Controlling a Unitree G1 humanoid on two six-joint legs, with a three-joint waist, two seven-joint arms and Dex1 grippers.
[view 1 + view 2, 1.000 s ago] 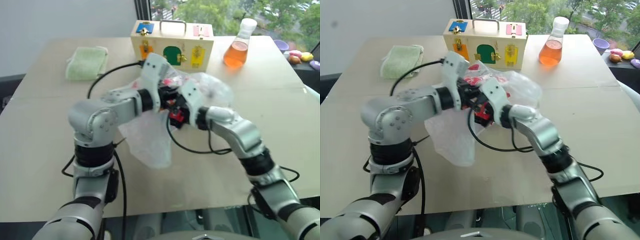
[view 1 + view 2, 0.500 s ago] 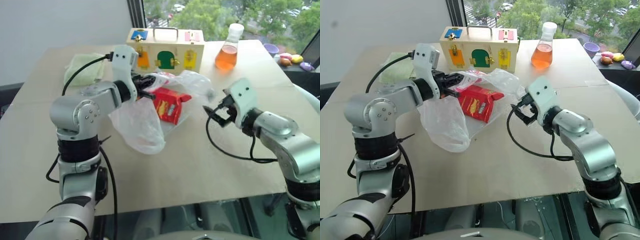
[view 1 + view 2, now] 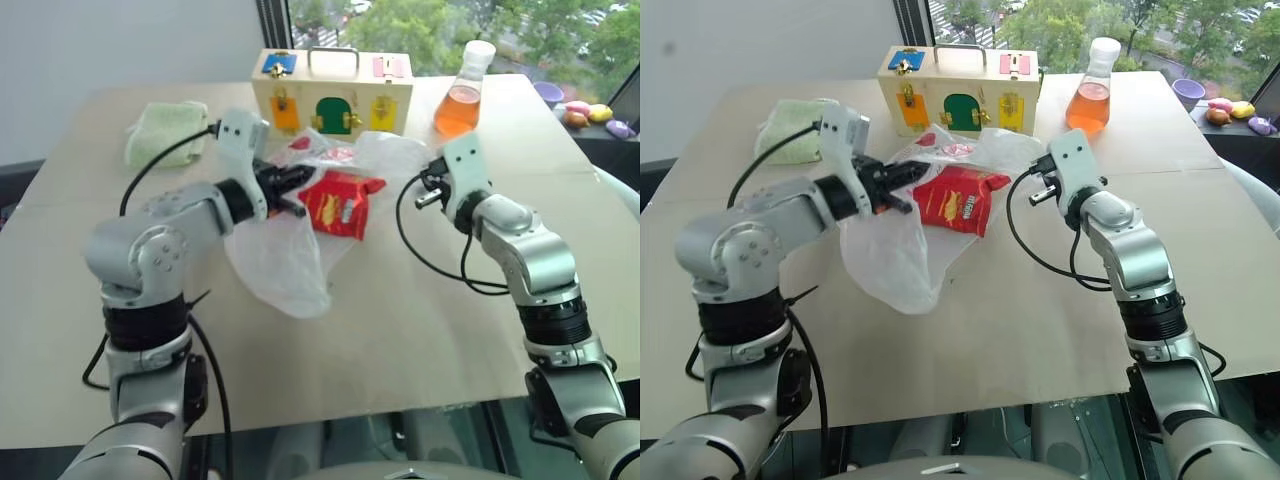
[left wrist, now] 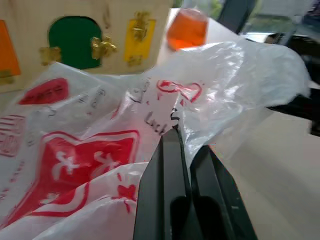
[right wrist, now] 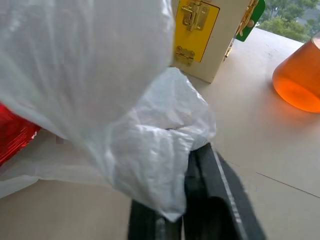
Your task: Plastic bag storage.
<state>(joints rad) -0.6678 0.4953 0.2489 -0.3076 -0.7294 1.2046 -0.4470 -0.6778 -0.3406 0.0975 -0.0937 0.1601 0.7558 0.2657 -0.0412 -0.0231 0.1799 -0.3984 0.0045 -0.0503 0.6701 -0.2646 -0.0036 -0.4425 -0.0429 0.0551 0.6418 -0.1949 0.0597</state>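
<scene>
The plastic bag, thin and translucent white with red print, lies crumpled in the middle of the table in front of the wooden box. A shiny red snack packet sits in its open mouth. My left gripper is shut on the bag's left rim, and the left wrist view shows printed plastic pinched at its fingertips. At the bag's right rim my right gripper is shut, with white film draped over its fingers.
A flask of orange liquid stands right of the box. A folded pale green cloth lies at the back left. Black cables trail from both wrists across the table. A side surface at the far right holds a purple bowl and small coloured objects.
The two grippers were together at the bag. The right one let go, swung out to the right open, then returned and shut on the bag's right rim. The left gripper drew its rim leftward.
</scene>
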